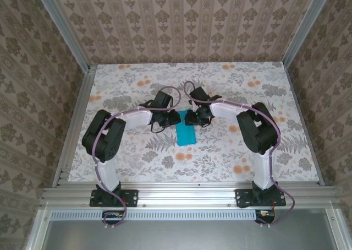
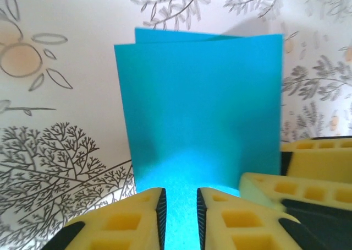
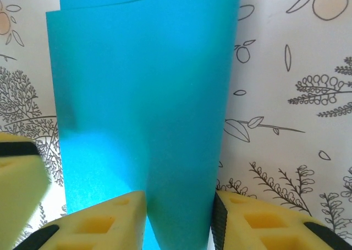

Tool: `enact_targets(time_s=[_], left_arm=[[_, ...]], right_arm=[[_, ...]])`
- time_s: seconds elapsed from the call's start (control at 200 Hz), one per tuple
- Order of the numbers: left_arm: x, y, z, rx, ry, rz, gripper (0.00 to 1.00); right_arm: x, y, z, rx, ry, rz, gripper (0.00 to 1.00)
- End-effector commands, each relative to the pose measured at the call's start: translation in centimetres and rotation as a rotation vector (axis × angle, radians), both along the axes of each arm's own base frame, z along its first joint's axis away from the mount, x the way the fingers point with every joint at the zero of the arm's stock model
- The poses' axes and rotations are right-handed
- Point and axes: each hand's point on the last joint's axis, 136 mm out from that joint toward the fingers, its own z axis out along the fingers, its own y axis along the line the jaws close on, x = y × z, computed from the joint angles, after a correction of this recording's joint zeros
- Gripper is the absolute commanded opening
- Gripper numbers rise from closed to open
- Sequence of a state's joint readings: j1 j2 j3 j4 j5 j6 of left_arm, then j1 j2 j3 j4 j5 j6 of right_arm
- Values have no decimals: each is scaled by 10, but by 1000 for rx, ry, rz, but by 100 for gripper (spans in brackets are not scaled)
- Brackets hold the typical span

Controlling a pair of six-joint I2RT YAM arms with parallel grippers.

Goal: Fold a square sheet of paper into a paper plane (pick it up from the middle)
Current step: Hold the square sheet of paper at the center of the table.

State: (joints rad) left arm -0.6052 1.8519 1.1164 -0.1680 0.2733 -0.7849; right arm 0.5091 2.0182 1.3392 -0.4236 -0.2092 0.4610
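Observation:
The square sheet of paper (image 1: 186, 133) lies on the flowered table, cyan-blue and doubled over into a narrow rectangle. My left gripper (image 1: 174, 118) hovers at the paper's far end, and its yellow fingers (image 2: 180, 206) stand a little apart with flat paper (image 2: 201, 107) showing in the gap. My right gripper (image 1: 191, 118) faces it from the other side. A raised, curved flap of the paper (image 3: 181, 123) stands between the right gripper's fingers (image 3: 179, 219) and fills the gap from side to side. The two layers' edges (image 3: 99, 2) do not quite line up.
The two grippers are close together; the right one's yellow finger (image 2: 308, 178) shows in the left wrist view and the left one's finger (image 3: 16, 173) in the right wrist view. Metal rails (image 1: 181, 194) edge the table; patterned walls enclose it.

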Motion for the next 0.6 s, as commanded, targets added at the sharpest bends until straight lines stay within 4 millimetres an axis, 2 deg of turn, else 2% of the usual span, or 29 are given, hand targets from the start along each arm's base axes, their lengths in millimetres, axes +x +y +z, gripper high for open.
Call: enact_targets(time_s=[0.0, 0.25, 0.595], left_arm=[[8, 8, 27, -20, -44, 43, 28], [6, 27, 25, -10, -46, 96, 29], [5, 33, 19, -6, -33, 110, 29]], right_arm=[[-2, -14, -14, -57, 3, -53, 38], [-1, -20, -19, -59, 0, -113, 39], [0, -32, -25, -84, 8, -169, 39]])
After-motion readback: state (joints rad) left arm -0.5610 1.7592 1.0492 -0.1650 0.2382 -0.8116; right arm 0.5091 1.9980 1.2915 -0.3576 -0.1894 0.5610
